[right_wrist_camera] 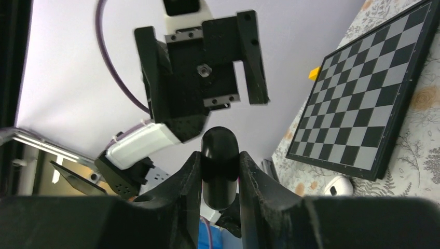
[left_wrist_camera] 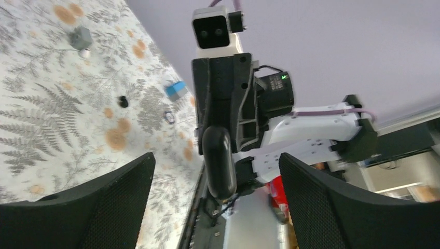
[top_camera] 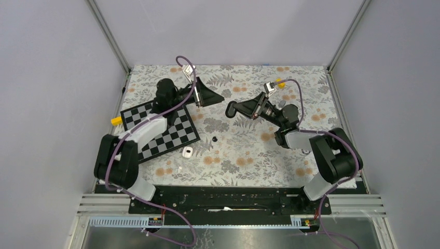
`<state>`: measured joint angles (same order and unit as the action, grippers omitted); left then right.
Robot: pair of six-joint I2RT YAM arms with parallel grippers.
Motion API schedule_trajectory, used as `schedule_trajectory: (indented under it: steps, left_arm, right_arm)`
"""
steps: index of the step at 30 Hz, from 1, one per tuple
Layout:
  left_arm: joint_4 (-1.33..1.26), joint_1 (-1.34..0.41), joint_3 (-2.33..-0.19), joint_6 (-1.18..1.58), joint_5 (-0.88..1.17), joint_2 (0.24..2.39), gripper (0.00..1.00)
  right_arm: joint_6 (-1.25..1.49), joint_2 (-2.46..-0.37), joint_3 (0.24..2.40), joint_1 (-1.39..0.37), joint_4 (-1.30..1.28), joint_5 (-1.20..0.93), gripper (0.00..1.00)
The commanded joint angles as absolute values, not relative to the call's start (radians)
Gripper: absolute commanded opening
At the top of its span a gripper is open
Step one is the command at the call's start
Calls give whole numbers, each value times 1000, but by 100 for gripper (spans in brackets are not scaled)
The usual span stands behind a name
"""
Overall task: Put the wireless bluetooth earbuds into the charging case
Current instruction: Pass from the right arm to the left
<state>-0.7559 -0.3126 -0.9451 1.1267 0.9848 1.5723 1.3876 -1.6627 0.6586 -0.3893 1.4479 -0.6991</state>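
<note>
The charging case [right_wrist_camera: 219, 142], a black rounded capsule, is pinched upright between the two fingers of the right gripper [right_wrist_camera: 219, 158], which are closed snugly against its sides; its domed top stands clear above the fingertips. In the overhead view we find this pair just above the centre of the frame, held over the floral table [top_camera: 249, 155].

Facing it from the left is the left gripper [left_wrist_camera: 216, 161], its fingers spread wide and holding nothing. In its own wrist view we see the case in the middle of the frame, between those parted fingers but not touching either one.

On the table, a small white object [top_camera: 188, 151] lies just off the lower right corner of the checkerboard [top_camera: 161, 129]. We cannot tell whether it is an earbud. A tiny black item [top_camera: 214, 139] sits near it, to the upper right.
</note>
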Motion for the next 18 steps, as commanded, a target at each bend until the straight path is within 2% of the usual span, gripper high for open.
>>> schedule_trajectory:
  steps: [1, 5, 8, 11, 18]
  left_arm:
    - [-267, -316, -1077, 728, 935, 1428, 91]
    - [-25, -316, -1149, 568, 901, 1392, 94]
    - [-8, -317, -1132, 555, 922, 1370, 99]
    - [-42, -335, -1098, 603, 890, 1351, 99]
    - [-137, -365, -1031, 732, 762, 1333, 99]
  right_arm:
    - [1247, -1487, 634, -364, 1260, -759, 0]
    - [1090, -1363, 664, -358, 944, -780, 0]
    - [966, -1284, 699, -354, 741, -775, 0]
    - [866, -1242, 735, -339, 590, -784, 0]
    - [848, -1232, 747, -299, 572, -841, 0]
